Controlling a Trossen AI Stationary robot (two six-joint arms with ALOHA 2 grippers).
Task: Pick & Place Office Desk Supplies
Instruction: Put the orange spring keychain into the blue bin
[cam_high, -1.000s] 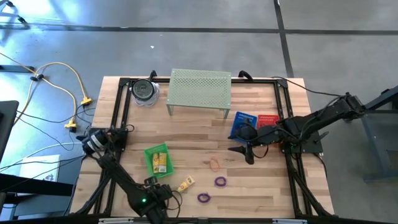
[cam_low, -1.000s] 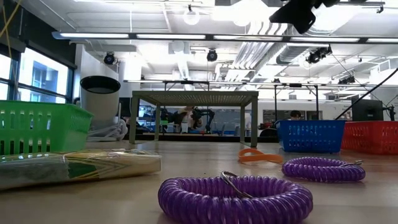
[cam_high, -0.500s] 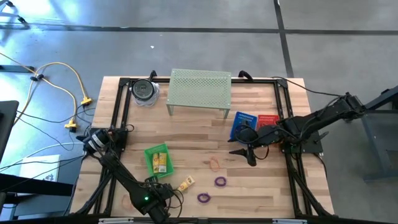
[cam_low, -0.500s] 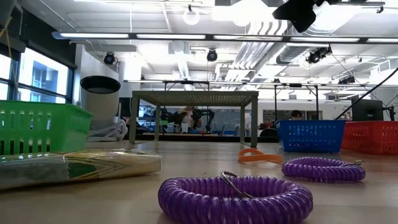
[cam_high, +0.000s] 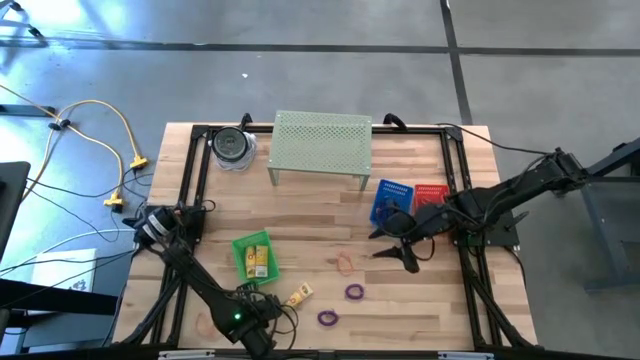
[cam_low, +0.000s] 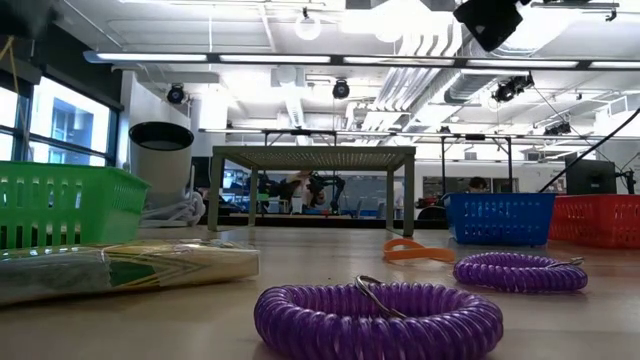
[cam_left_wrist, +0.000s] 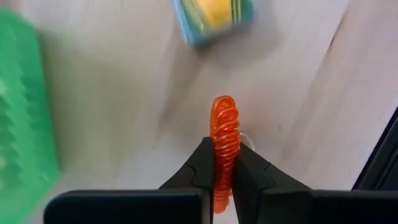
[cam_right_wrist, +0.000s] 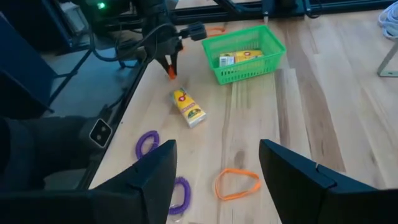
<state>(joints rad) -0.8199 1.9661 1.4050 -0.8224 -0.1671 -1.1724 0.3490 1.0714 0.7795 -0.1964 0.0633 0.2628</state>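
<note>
Since a second ago your left gripper (cam_left_wrist: 222, 180) has closed its jaws on a ribbed orange coil loop (cam_left_wrist: 224, 140), pinched edge-on just above the table (cam_high: 420, 310), near the yellow packet (cam_high: 298, 295). Your right gripper (cam_high: 400, 243) hovers with jaws wide over the flat orange loop (cam_right_wrist: 236, 183).

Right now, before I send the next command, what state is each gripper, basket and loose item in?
Left gripper: shut on orange coiled loop, near the table's front edge.
Right gripper: open, empty, above the table.
Green plastic basket: upright, yellow packets inside.
Loose yellow packet: lying flat on the wood.
Two purple coiled loops: lying loose.
Flat orange band: lying loose.
</note>
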